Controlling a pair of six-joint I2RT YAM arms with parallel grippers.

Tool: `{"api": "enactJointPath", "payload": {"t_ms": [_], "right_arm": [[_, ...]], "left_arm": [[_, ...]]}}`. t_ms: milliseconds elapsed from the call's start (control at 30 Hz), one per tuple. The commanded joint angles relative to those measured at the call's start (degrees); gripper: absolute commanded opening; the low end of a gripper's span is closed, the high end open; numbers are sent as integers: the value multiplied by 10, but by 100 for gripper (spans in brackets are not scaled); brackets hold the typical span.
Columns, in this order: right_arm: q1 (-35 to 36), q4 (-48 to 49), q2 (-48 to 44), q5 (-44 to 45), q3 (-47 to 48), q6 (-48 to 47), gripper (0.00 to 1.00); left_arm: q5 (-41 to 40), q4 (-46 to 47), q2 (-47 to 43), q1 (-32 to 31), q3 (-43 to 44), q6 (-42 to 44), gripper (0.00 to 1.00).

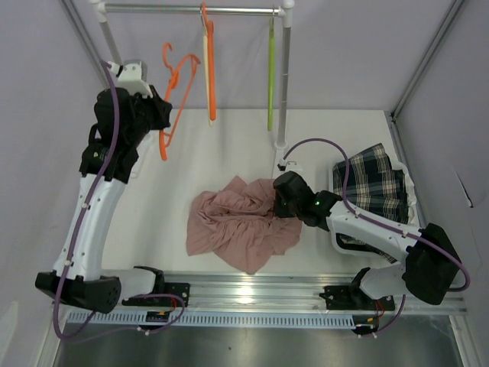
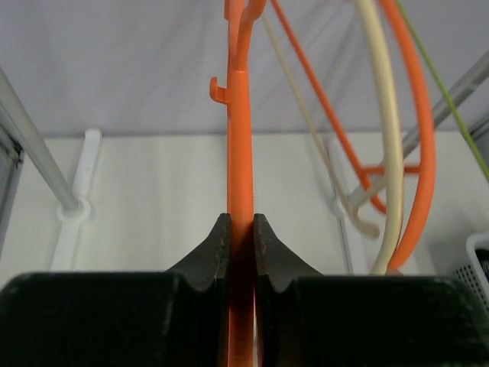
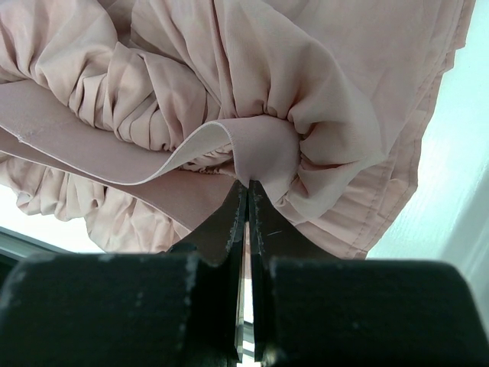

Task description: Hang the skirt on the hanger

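Two grips are in place, and both are on the task's things. The left gripper (image 1: 162, 127) (image 2: 241, 229) is raised at the far left of the table (image 1: 229, 145), its jaws closed tight on the straight arm of an orange hanger (image 1: 174, 92) (image 2: 241, 138), which runs up between the fingertips in the left wrist view. The right gripper (image 1: 273, 205) (image 3: 246, 189) reaches to the middle of the table, its jaws pinched shut on a gathered fold of the pink garment (image 1: 238, 222) (image 3: 260, 145), which lies crumpled there.

The skirt (image 1: 372, 189) lies at the middle of the table, held by the right gripper. It is plain dusty pink, and its pleats fan out in soft folds. A purple cable crosses in front of the dark plaid cloth at the right, and a white edge (image 1: 414, 200) shows along its right side; what that edge belongs to cannot be told.

The hanger (image 2: 390, 153) is a thin, orange loop. It is held in the left gripper, off the rail (image 1: 191, 9) at the back. A lime-green hanger (image 1: 270, 76) hangs further right on the same rail, near the white upright post
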Motion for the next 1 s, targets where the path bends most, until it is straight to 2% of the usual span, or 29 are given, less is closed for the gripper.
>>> {"api": "enactJointPath", "payload": {"t_ms": [0,167,233,333,567,667,767,967], "right_arm": [[-2,3,-3,2,30,-11,0],[-4,-2,-6,3,32,-14,0],[-4,-6,-3,3,36,-15,0],[-4,-12,-3,4,40,-15,0],[-5,-30,2,14,55,-16,0],[-10,-37,11,16,66,-16,0],[-14,-42,20,16,76,-16,0],[-23,-56,41,18,100,-21,0]], "left_arm": [[13,25,-83,-2,-65,-33,0],[63,-1,-197,-19,-213,-54,0],[74,-24,-247,-34,-243,-56,0],[93,-55,-322,-48,-346,-65,0],[218,-146,-442,-55,-404,-61,0],[236,-175,-481,-55,-410,-49,0],[260,-202,-493,-68,-411,-35,0],[322,-195,-511,-88,-431,-22,0]]}}
